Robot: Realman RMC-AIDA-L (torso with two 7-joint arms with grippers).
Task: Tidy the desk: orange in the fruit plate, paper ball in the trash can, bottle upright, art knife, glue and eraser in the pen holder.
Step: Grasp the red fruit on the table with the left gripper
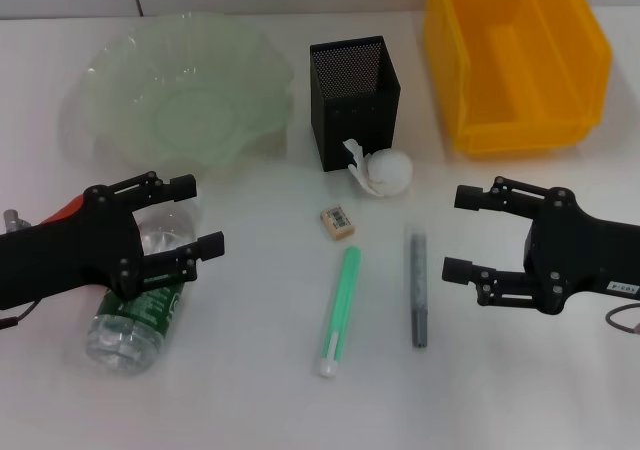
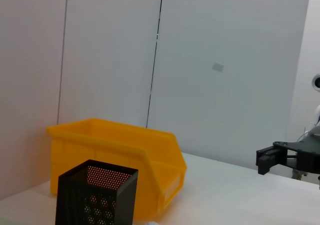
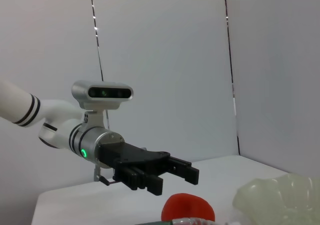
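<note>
Head view, nearest row: the bottle (image 1: 135, 315) lies on its side on the white table (image 1: 250, 390) at the robot's left, green label up. The left gripper (image 1: 190, 215) hangs just over the bottle's upper half, fingers spread wide, nothing between them. The orange (image 1: 62, 210) is mostly hidden behind this arm; only a red-orange sliver shows at its far edge. In the right wrist view the orange (image 3: 188, 208) sits just beside the left gripper (image 3: 172, 172).

Centre, near: a green glue stick (image 1: 340, 310) and a grey knife (image 1: 417, 285) lie almost parallel, a little apart, both pointing away from the robot. The eraser (image 1: 338, 221) lies just beyond the far end of the glue stick, barcode face up.

Right side: the right gripper (image 1: 462, 232) hovers above bare table near the knife, fingers wide apart, holding nothing. It also shows in the left wrist view (image 2: 265, 162).

Middle distance: the paper ball (image 1: 385, 172) sits against the near right corner of the pen holder (image 1: 353, 100), which stands upright.

Far row: the fruit plate (image 1: 180, 90) is at far left, beyond the left gripper, with nothing in it. The trash can (image 1: 515, 55) is at far right, its visible inside bare.
</note>
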